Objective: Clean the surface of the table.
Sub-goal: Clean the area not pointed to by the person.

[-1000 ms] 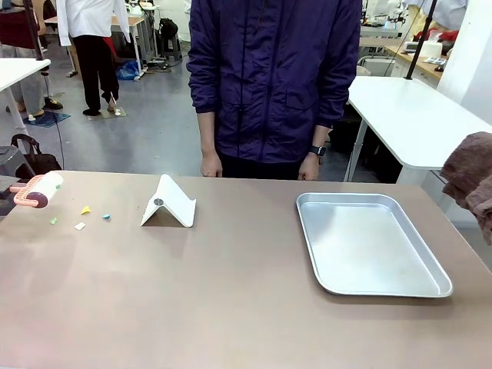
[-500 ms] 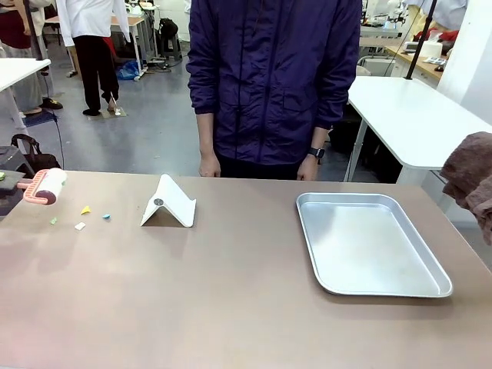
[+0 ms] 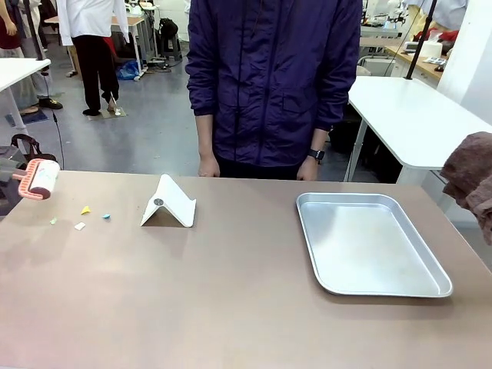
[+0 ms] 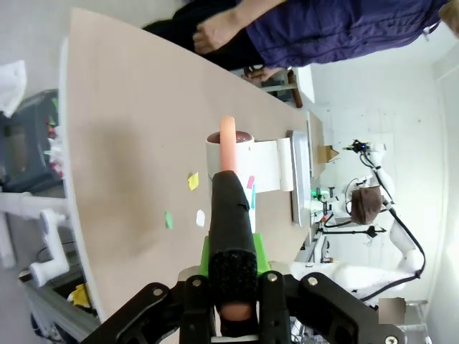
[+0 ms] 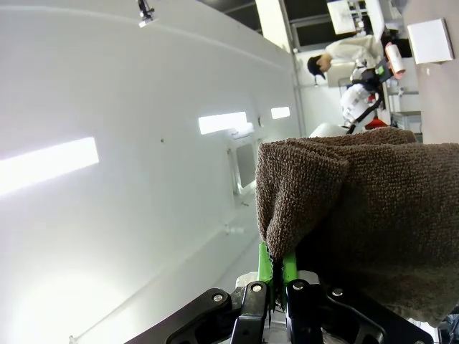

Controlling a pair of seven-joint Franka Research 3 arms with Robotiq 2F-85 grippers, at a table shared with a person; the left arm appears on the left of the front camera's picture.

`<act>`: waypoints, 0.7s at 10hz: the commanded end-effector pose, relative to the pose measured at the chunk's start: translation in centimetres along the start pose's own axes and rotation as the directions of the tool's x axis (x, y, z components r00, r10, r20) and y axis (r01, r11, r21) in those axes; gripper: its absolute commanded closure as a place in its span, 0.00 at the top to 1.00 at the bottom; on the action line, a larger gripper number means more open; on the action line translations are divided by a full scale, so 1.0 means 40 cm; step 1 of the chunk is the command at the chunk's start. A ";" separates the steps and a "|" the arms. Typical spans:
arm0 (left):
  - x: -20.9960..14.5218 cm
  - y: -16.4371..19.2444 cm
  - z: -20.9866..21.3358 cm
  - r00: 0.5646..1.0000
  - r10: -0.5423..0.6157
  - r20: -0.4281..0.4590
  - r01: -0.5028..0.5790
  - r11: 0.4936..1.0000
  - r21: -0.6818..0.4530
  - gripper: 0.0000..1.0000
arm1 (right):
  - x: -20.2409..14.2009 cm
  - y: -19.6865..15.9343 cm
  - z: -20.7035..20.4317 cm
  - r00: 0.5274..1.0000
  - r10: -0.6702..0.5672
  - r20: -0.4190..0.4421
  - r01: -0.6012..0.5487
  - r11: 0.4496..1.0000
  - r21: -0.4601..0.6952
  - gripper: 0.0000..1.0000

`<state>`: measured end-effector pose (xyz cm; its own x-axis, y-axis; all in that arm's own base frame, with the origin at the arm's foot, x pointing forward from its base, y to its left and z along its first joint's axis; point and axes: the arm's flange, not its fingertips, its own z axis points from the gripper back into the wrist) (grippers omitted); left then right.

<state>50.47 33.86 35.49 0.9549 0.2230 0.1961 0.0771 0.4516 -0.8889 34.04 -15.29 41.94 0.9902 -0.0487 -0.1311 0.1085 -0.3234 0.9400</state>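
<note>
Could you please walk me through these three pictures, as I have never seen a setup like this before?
It is a robot with two arms at a brown table, and a person stands at the far side. The front view looks across the table from between the arms. The other two come from a camera on each wrist, looking out past what that arm holds. On the table lie small paper scraps, a folded white stand and a metal tray. The left gripper is shut on the handle of a lint roller near the scraps. The right gripper is shut on a brown towel beside the table's right edge.
</note>
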 end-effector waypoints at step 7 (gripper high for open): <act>-0.091 0.046 0.040 0.986 0.063 -0.152 -0.026 0.973 0.230 0.22 | -0.003 0.010 0.001 1.000 0.011 0.004 -0.011 1.000 0.005 0.06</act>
<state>46.94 36.45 33.62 0.9872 0.1407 0.0749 -0.0262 0.6070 -0.7943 34.04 -15.30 41.94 0.9902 -0.0490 -0.1311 0.1084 -0.3234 0.9400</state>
